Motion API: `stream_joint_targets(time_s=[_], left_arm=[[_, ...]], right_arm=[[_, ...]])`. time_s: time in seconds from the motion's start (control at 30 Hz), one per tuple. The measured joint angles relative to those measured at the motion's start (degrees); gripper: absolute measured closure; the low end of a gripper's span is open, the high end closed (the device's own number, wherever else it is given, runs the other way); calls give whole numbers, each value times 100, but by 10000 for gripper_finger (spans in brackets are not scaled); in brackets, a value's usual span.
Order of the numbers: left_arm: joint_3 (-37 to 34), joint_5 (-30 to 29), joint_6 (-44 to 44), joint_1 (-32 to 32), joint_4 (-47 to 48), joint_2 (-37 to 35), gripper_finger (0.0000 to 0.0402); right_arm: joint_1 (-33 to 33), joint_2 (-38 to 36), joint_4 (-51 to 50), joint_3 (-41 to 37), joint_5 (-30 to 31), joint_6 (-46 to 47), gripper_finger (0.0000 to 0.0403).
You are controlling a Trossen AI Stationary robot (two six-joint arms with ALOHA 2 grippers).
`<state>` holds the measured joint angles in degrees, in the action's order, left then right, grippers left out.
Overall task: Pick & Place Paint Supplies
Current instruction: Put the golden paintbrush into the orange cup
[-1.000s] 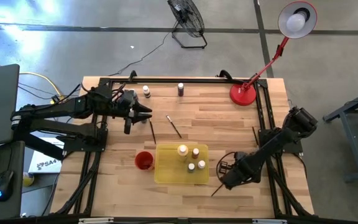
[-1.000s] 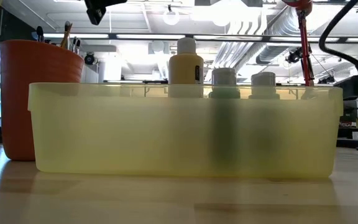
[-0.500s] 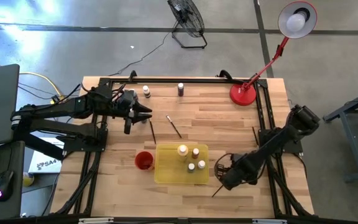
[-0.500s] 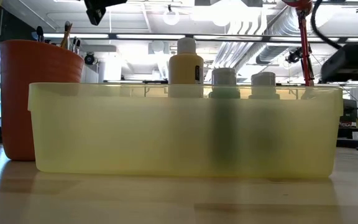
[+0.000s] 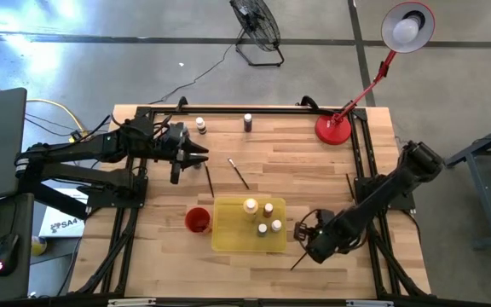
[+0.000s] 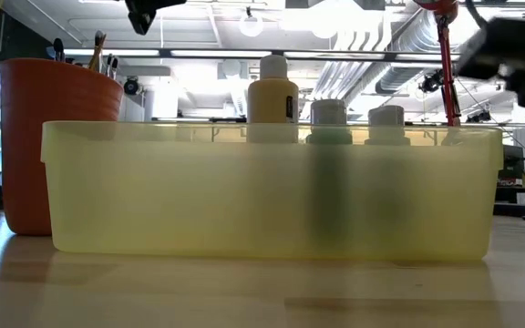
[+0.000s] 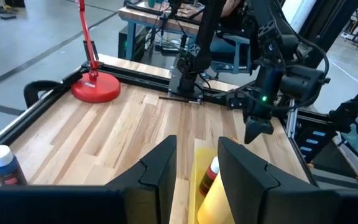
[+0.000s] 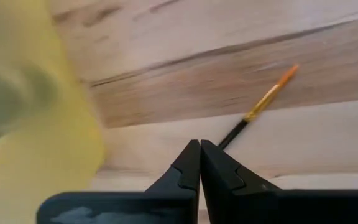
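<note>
A yellow tray (image 5: 248, 223) near the front edge holds several pale-capped paint bottles (image 6: 272, 91). The red cup (image 5: 197, 219) to its left holds brushes. Right of the tray my right gripper (image 8: 200, 144) hangs shut, pointing steeply down. An orange-tipped paintbrush (image 8: 260, 102) lies on the wood beyond its fingertips, also seen in the high view (image 5: 297, 261). My left gripper (image 7: 196, 163) stays raised over the far left of the table, level, open and with nothing between its fingers. Two more brushes (image 5: 209, 179) (image 5: 239, 173) lie flat in front of it.
Two bottles (image 5: 201, 124) (image 5: 247, 122) stand near the far edge. A red lamp (image 5: 333, 128) stands on its base at the far right corner, and another brush (image 5: 349, 184) lies by the right rail. Bare wood spans the middle of the table.
My right gripper has risen a little beside the tray's right end and tipped, staying shut. The brush on the table in front of it has stayed where it was.
</note>
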<state>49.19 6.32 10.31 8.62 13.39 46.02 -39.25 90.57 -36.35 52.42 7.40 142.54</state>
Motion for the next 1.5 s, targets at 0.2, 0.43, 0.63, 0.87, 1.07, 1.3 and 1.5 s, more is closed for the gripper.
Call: stream_joint_targets(time_s=[0.2, 0.43, 0.63, 0.87, 1.07, 1.3, 1.5], left_arm=[[0, -4, 0, 0, 6, 0, 286], [0, -2, 63, 0, 6, 0, 286], [0, 0, 36, 0, 6, 0, 286], [0, 0, -177, 0, 9, 0, 286], [0, 3, -107, 0, 9, 0, 286], [0, -1, -107, 0, 9, 0, 286], [0, -43, -107, 0, 9, 0, 286]], right_arm=[[34, -521, 14, 0, 984, -1117, 399], [273, -1012, 5, 0, 1611, -3114, 399], [524, -1031, -22, 0, -371, -6430, 399], [687, -880, -548, 2, -1223, -8761, 399], [674, -723, -1394, -185, -1485, -9961, 395], [640, -582, -990, -411, -1586, -10305, 335], [517, -532, -646, -405, -1060, -10936, 282]])
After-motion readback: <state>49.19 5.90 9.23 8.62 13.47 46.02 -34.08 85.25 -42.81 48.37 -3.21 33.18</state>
